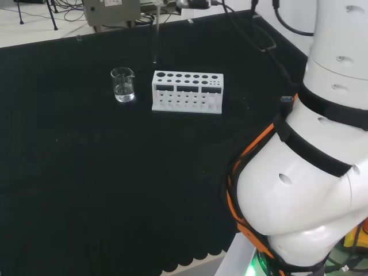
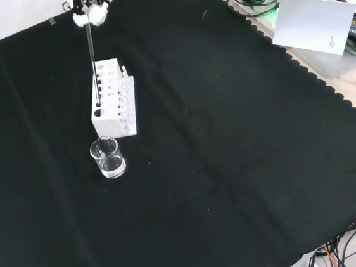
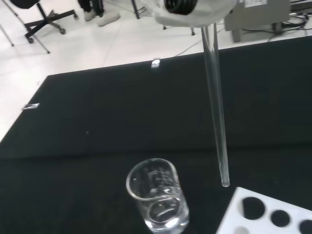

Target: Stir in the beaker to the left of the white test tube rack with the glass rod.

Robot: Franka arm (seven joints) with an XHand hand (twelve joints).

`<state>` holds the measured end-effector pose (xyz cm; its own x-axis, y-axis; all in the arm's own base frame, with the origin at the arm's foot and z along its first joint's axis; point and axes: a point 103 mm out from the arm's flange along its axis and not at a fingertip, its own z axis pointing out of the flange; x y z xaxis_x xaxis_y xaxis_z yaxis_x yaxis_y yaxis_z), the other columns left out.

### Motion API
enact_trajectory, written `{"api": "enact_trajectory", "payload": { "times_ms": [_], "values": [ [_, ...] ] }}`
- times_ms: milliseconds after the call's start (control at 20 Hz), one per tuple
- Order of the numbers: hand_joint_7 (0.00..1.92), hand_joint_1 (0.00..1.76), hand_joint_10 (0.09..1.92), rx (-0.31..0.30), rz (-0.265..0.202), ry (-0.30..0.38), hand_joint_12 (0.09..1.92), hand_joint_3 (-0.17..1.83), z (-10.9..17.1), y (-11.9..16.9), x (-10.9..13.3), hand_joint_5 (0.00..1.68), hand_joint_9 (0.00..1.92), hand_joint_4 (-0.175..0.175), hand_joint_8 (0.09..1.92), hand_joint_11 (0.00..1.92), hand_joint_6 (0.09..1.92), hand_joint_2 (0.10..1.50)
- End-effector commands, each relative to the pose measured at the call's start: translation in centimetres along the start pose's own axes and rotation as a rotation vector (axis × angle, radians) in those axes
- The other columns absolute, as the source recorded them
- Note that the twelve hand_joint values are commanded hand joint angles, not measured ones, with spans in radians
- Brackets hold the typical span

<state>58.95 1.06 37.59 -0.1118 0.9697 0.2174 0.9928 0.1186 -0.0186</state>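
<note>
- Fingers (image 2: 84,16): front view, upper left corner of the frame; curled around the top end of the glass rod, which they pinch.
- Hand (image 2: 91,3): black and white, enters from the top edge of the front view; a blurred white part of it sits at the top centre of the wrist view.
- Glass rod (image 2: 92,59): clear, hangs nearly upright from the fingers. In the front view its lower end lies over the near end of the rack; in the wrist view the tip hangs free in the air, above the surface, between beaker and rack corner, touching neither.
- White test tube rack (image 1: 187,91): upper centre of the head view, standing on the surface, rows of round holes on top.
- Beaker (image 1: 123,84): clear glass, upright, just left of the rack in the head view and apart from it; in the front view it stands below the rack, left of centre. A little clear liquid shows at its bottom.
- Surface (image 2: 230,141): covered with black cloth with a scalloped edge.
</note>
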Motion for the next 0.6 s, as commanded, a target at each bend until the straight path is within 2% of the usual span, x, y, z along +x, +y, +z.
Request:
{"api": "enact_trajectory", "payload": {
  "times_ms": [50, 350, 600],
  "values": [
    [1.58, 1.23, 0.44, 0.051, -0.107, 0.000, 0.75, -0.17, 0.8, 2.3, 4.5, 1.44, 1.92, -0.175, 0.92, 1.81, 0.24, 1.03],
    [1.58, 1.23, 0.44, 0.061, -0.142, 0.024, 0.75, -0.17, 1.7, 3.7, 6.2, 1.44, 1.92, -0.175, 0.92, 1.81, 0.23, 1.03],
    [1.58, 1.23, 0.44, 0.072, -0.153, 0.052, 0.75, -0.17, 2.8, 5.0, 6.6, 1.44, 1.92, -0.175, 0.92, 1.82, 0.23, 1.03]
  ]
}}
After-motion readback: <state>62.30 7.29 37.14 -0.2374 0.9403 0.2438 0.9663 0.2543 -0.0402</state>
